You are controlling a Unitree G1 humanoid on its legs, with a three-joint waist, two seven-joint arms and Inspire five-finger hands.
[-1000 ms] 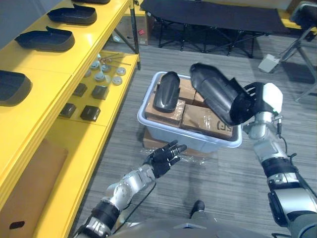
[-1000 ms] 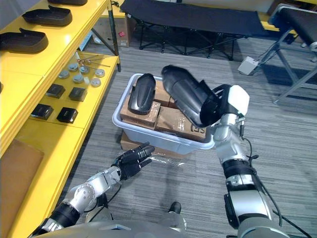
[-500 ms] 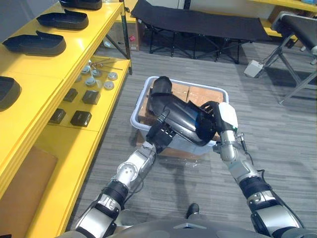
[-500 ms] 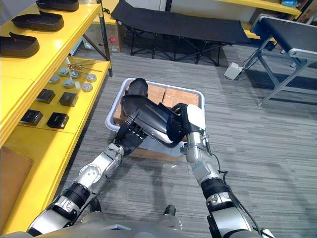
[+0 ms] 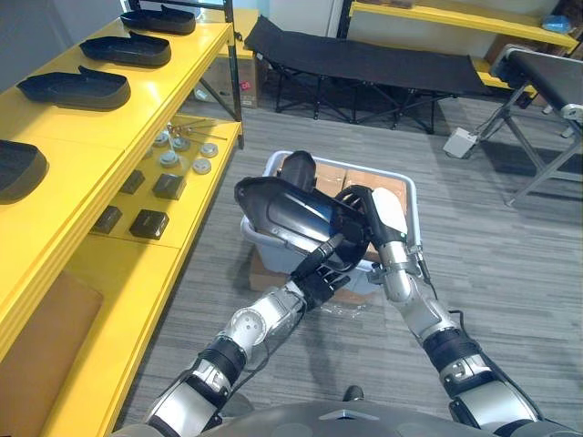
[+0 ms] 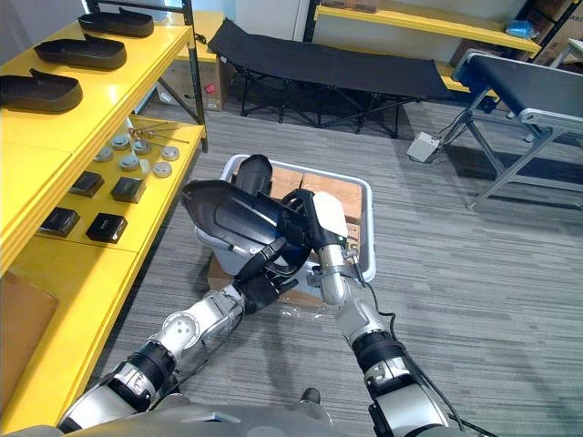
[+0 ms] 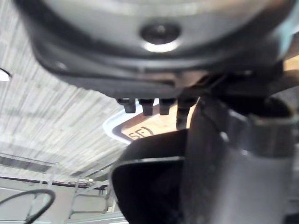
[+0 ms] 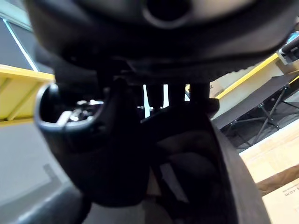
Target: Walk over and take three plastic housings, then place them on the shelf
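A long black plastic housing (image 5: 278, 211) hangs above the near left corner of a pale bin (image 5: 414, 211). My right hand (image 5: 366, 217), with its white thumb cover, is curled round the housing's right end (image 8: 187, 154). My left hand (image 5: 321, 273) reaches up from below, its fingers (image 7: 154, 105) open at the housing's near edge. A second black housing (image 5: 297, 169) lies on top of the cardboard boxes at the bin's left. Several more housings (image 5: 75, 86) lie along the top of the yellow shelf (image 5: 109, 137) on my left.
The shelf's lower level holds small black blocks (image 5: 148, 223) and round metal parts (image 5: 182, 150). A black folding cot (image 5: 364, 55) stands behind the bin. A metal-framed stand (image 5: 547, 82) and a small white box (image 5: 460, 143) are at the right. Grey floor lies around the bin.
My right hand has carried the housing leftward, from the bin's right to over its near left corner. My left hand has risen from the floor side to the housing's near edge.
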